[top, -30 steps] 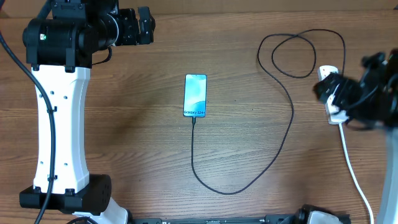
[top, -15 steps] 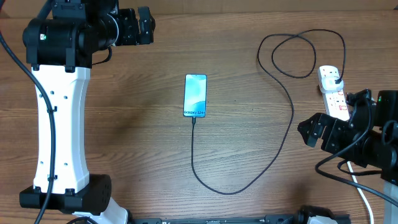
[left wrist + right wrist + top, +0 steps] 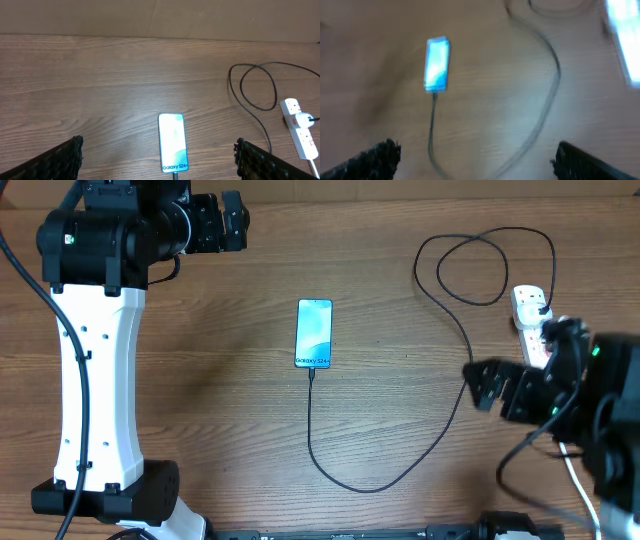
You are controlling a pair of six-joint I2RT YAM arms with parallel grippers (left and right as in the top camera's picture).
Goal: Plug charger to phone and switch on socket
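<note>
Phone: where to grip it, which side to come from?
Probably pinch the phone across its long edges at mid-length, coming straight down: it lies flat, screen up, and the charger meets its Galaxy-text end, so avoid that end.

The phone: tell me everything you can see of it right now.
The phone is a slim rectangle with black edges and a lit light-blue screen reading "Galaxy S24" near one end. It lies flat, screen up, around the middle of the wooden table. A thin black cable meets that lettered end, apparently plugged in. Nothing else touches it.
</note>
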